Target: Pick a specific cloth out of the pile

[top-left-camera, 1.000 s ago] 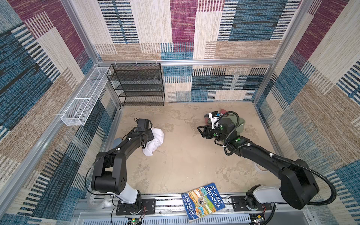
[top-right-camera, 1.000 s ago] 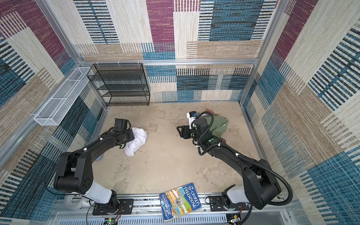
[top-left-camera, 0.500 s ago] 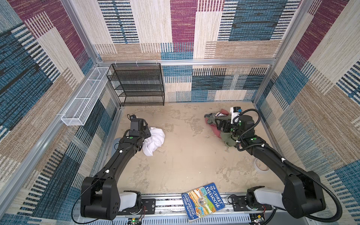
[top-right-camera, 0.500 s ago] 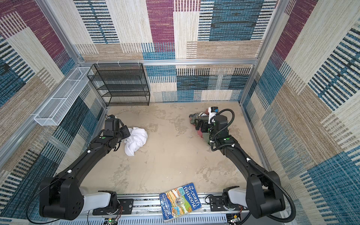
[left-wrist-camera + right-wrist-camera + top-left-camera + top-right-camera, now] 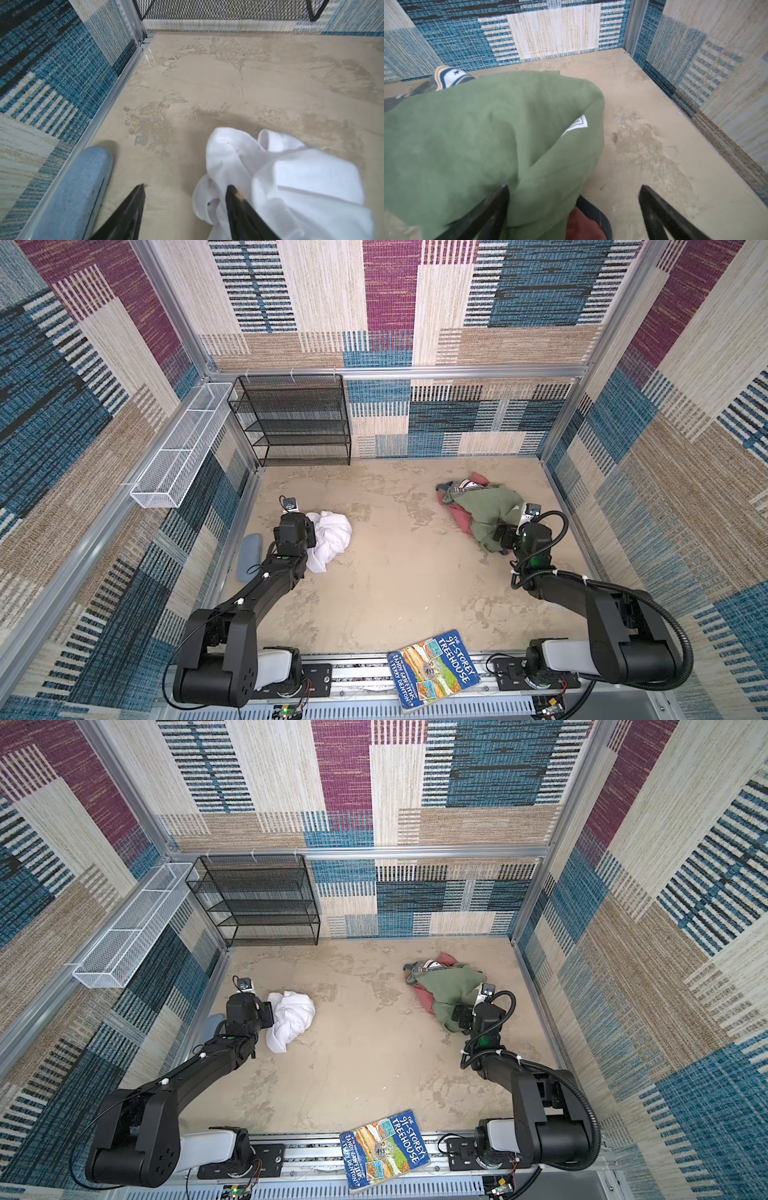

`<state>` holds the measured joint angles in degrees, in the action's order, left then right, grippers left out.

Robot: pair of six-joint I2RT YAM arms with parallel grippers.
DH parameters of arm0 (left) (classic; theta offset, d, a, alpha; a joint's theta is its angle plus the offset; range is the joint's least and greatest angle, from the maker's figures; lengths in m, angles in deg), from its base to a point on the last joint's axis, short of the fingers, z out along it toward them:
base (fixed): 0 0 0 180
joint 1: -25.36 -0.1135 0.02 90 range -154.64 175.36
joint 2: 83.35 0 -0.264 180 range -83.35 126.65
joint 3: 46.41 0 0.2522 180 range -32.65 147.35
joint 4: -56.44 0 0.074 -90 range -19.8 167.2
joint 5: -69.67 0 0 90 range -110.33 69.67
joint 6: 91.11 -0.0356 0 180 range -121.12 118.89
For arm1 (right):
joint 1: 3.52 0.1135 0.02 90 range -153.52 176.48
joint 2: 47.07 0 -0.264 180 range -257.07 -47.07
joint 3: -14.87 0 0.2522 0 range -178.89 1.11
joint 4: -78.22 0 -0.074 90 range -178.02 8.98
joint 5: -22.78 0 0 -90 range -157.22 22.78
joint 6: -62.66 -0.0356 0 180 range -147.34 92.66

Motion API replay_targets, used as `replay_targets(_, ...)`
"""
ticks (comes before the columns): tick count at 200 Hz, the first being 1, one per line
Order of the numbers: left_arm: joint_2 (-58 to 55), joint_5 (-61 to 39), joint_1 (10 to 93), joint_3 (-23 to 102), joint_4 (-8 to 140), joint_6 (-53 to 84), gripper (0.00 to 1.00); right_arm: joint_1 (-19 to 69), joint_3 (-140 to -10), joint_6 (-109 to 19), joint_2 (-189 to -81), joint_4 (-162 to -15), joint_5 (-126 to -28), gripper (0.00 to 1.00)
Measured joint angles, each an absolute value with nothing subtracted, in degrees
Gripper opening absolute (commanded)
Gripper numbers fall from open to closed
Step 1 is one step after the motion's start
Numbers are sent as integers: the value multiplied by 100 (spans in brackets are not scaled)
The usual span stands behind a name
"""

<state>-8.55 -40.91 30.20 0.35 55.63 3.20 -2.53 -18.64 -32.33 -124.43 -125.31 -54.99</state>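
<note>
The cloth (image 5: 330, 539) (image 5: 291, 1017) (image 5: 301, 176) is a crumpled white garment lying on the floor at the left, apart from the pile. My left gripper (image 5: 309, 531) (image 5: 268, 1013) (image 5: 186, 189) stands open just left of it. One of its fingers (image 5: 239, 203) rests against the cloth's edge, and mostly bare floor lies between the jaws. The pile (image 5: 482, 506) (image 5: 446, 986) lies at the back right, olive green (image 5: 477, 135) on top, dusty red (image 5: 583, 226) beneath, and a striped print at its far end. My right gripper (image 5: 500, 537) (image 5: 461, 1016) (image 5: 574, 189) is wide open over the pile's near edge, gripping nothing.
A black mesh rack (image 5: 291, 418) stands against the back wall. A white wire basket (image 5: 183, 448) hangs on the left wall. A grey-blue oval pad (image 5: 248, 556) (image 5: 79, 187) lies along the left wall. A book (image 5: 434, 672) rests on the front rail. The right wall is close to the pile.
Both grippers have opened wider. The left one has drawn back to the left off the white cloth. The right one has swung from the middle to the pile's near right side.
</note>
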Motion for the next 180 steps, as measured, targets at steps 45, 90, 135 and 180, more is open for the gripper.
replay_targets(45,-542,-3747,2841,-523,4385,121,65,-253,-1337,-3078,-12723,-14284,-5374,100)
replay_targets(90,240,-3385,2710,-1017,2925,23,65,-274,-1184,-2888,-13265,-15283,-5726,100)
replay_targets(135,450,-3046,2583,-877,2545,21,67,-288,-1049,-2728,-13510,-15856,-6167,100)
replay_targets(180,470,-2899,2550,-874,2503,21,67,-290,-1040,-2708,-13512,-15985,-6268,100)
